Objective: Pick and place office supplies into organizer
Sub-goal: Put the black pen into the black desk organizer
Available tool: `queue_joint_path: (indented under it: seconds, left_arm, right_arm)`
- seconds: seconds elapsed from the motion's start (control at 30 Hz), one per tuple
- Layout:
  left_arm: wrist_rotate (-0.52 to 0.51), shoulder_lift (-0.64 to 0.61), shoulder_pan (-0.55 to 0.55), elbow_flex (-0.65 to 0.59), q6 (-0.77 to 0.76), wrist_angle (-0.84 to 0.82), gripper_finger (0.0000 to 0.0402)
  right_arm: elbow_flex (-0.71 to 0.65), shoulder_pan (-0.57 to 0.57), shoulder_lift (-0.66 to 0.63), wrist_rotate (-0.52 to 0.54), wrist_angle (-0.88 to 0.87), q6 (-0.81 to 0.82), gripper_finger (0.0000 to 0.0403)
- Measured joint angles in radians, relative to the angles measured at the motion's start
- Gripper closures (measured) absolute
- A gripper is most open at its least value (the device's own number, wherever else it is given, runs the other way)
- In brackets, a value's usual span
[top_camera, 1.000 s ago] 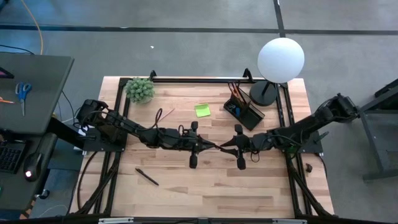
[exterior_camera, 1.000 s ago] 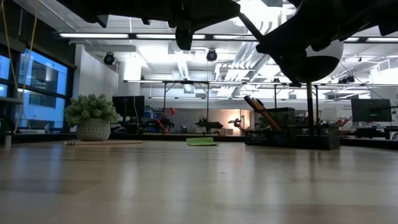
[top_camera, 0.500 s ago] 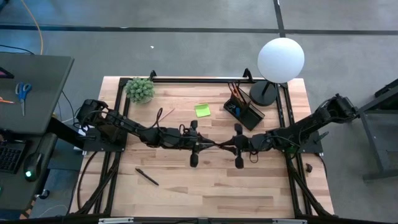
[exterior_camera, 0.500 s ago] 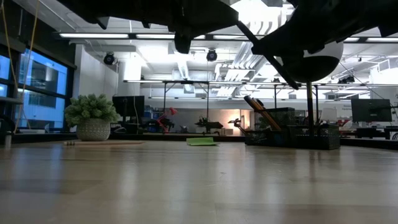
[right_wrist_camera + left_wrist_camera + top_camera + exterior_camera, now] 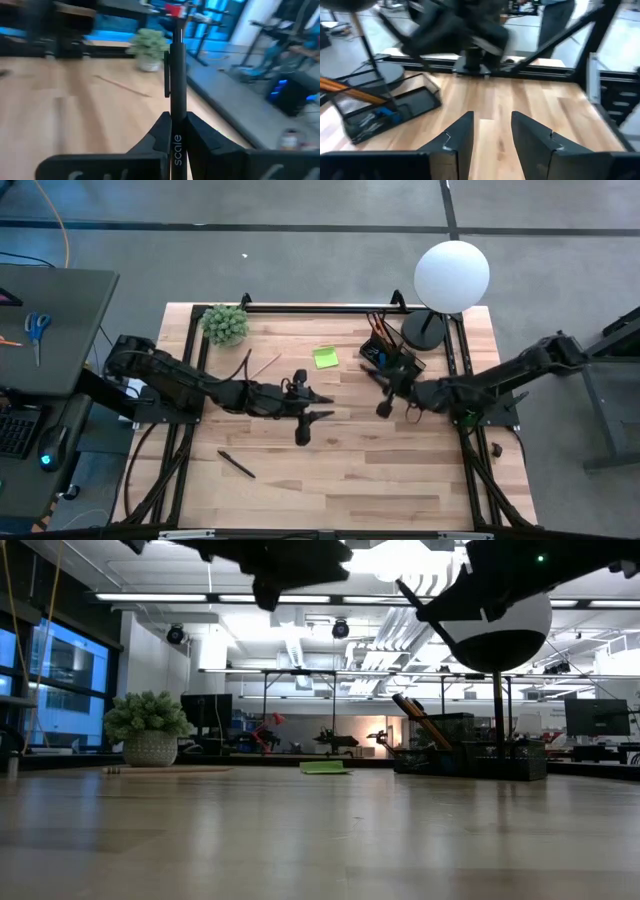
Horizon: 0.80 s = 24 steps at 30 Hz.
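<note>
Pens first: we see one black pen [image 5: 237,464] lying loose at the table's seven o'clock. Our left gripper [image 5: 322,406] hangs mid-table, fingers parted and empty. Our right gripper [image 5: 381,383] pinches another pen [image 5: 175,70] beside the organizer [image 5: 393,359] at two o'clock.

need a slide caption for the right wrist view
Right gripper clamps a black pen upright between its fingers, with the wooden table and a potted plant beyond.
</note>
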Motion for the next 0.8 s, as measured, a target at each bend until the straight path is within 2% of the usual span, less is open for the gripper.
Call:
queue_joint_path:
  seconds: [0.13, 0.33, 0.47, 0.63, 0.73, 0.8]
  left_arm:
    - [0.002, -0.009, -0.014, 0.0, 0.008, -0.03, 0.028]
    - [0.024, 0.008, -0.029, -0.002, 0.019, -0.037, 0.028]
    - [0.05, 0.032, -0.049, -0.002, 0.026, -0.024, 0.028]
    - [0.053, 0.073, -0.07, -0.002, 0.026, -0.019, 0.028]
    - [0.053, 0.083, -0.073, -0.007, 0.025, -0.019, 0.028]
    - [0.051, 0.082, -0.079, -0.031, 0.022, 0.039, 0.028]
  right_arm:
    - [-0.003, -0.132, -0.085, -0.028, -0.063, -0.068, 0.0381]
    - [-0.05, -0.386, -0.127, -0.205, -0.02, -0.104, 0.0379]
    - [-0.074, -0.545, -0.114, -0.349, 0.042, -0.105, 0.0379]
    - [-0.076, -0.69, -0.08, -0.469, 0.108, -0.096, 0.038]
    - [-0.075, -0.746, -0.034, -0.514, 0.135, -0.077, 0.0375]
    - [-0.075, -0.772, 0.007, -0.524, 0.137, -0.075, 0.0375]
